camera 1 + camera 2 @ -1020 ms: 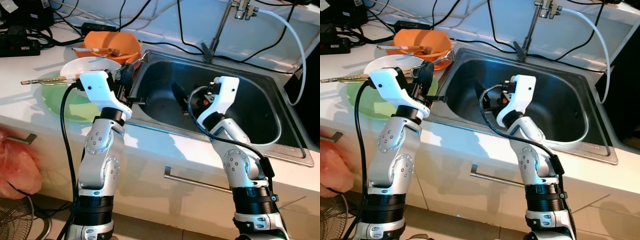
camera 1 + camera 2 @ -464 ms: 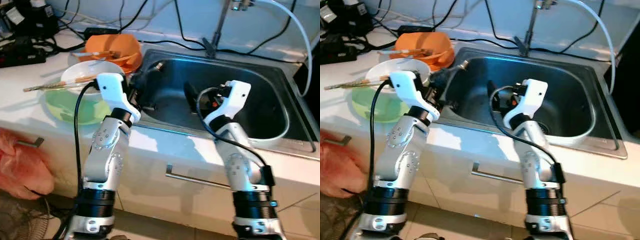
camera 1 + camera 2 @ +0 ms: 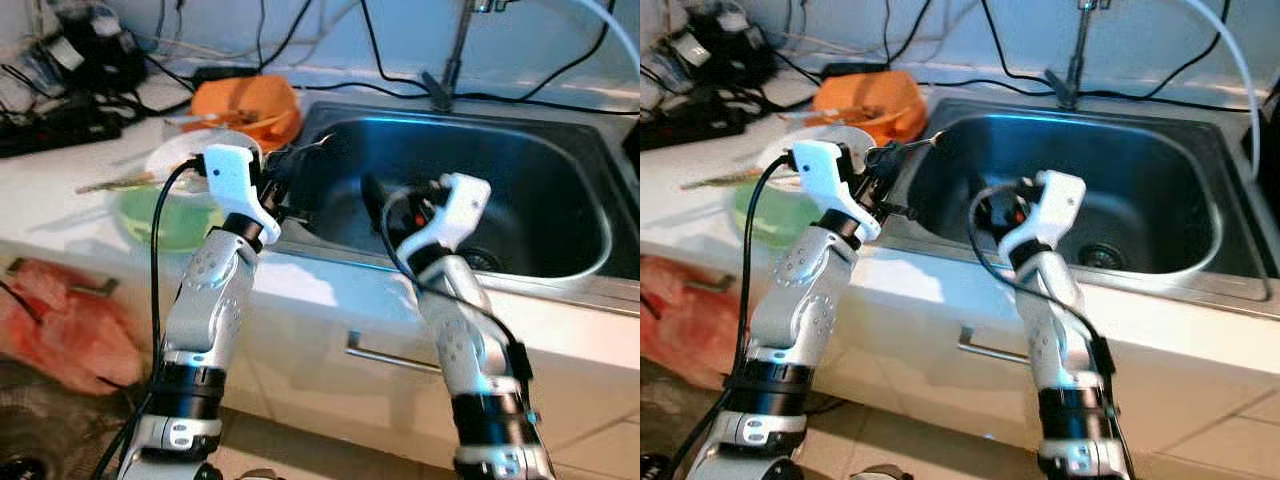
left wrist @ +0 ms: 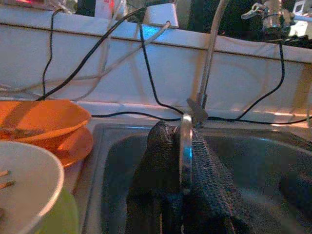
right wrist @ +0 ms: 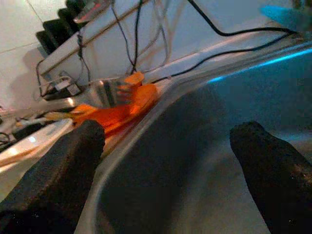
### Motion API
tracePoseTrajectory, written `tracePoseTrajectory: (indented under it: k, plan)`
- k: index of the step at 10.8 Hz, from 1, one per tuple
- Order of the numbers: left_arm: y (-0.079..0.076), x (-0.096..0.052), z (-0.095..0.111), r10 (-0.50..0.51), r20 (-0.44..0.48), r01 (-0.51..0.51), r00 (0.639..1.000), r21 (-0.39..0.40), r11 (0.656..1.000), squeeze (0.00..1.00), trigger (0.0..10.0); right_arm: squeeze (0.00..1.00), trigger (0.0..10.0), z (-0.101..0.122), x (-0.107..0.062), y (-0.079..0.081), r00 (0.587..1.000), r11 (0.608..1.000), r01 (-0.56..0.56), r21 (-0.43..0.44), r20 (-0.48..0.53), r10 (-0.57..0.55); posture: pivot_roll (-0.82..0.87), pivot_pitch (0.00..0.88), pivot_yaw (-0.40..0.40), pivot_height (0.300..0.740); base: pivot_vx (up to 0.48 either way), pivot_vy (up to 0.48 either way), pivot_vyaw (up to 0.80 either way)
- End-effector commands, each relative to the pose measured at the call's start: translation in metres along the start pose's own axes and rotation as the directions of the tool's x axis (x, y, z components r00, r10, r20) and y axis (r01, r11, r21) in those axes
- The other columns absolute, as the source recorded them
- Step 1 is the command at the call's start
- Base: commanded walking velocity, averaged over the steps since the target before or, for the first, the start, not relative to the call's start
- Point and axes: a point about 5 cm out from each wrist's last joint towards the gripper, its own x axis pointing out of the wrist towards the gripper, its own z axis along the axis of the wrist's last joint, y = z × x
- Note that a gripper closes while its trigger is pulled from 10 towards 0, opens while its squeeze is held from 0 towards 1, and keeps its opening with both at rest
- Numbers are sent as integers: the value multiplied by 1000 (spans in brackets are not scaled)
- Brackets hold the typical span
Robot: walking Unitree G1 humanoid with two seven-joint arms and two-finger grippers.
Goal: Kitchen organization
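Observation:
My left gripper (image 3: 285,178) is shut on a thin metal utensil (image 3: 312,150) and holds it over the left rim of the steel sink (image 3: 560,262). In the left wrist view the utensil (image 4: 185,146) stands edge-on, pinched between the two black fingers (image 4: 156,161). My right gripper (image 3: 372,195) hangs inside the sink basin, open with nothing between its fingers (image 5: 53,165). On the counter to the left lie stacked orange bowls (image 3: 245,100), a white bowl (image 3: 180,155), a green plate (image 3: 165,215) and chopsticks (image 3: 115,183).
A faucet (image 3: 455,50) rises behind the sink, with black cables (image 3: 390,90) trailing along the back wall. Power strips and plugs (image 3: 70,100) crowd the counter's far left. A red plastic bag (image 3: 70,330) hangs below the counter front. A drawer handle (image 3: 395,358) sits under the sink.
The whole view has shifted, so the camera has moved. The left gripper keeps its hold on the utensil by the sink's left rim. The right gripper stays open in the basin.

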Motion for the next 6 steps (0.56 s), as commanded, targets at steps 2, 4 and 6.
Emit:
tracePoseTrajectory:
  k: [2, 4, 6]
  plan:
    - [-9, 6, 2, -34, 19, 34, 999, -13, 999, 0, 0, 0, 10000, 8, -5, -5, 999, 1000, 16, -22, 37, -15, 92, 0, 99, 740, 0, 0, -297]
    - [-19, 10, -9, -81, -4, 81, 997, -45, 996, 0, 0, 0, 10000, 19, -8, -17, 995, 995, 77, -57, 74, -73, 29, 0, 114, 740, 0, 0, 0]
    - [-29, 17, -16, -111, -17, 109, 994, -80, 991, 0, 0, 0, 10000, 30, -12, -21, 988, 991, 106, -80, 118, -96, -38, 0, 150, 740, 0, 0, 0]
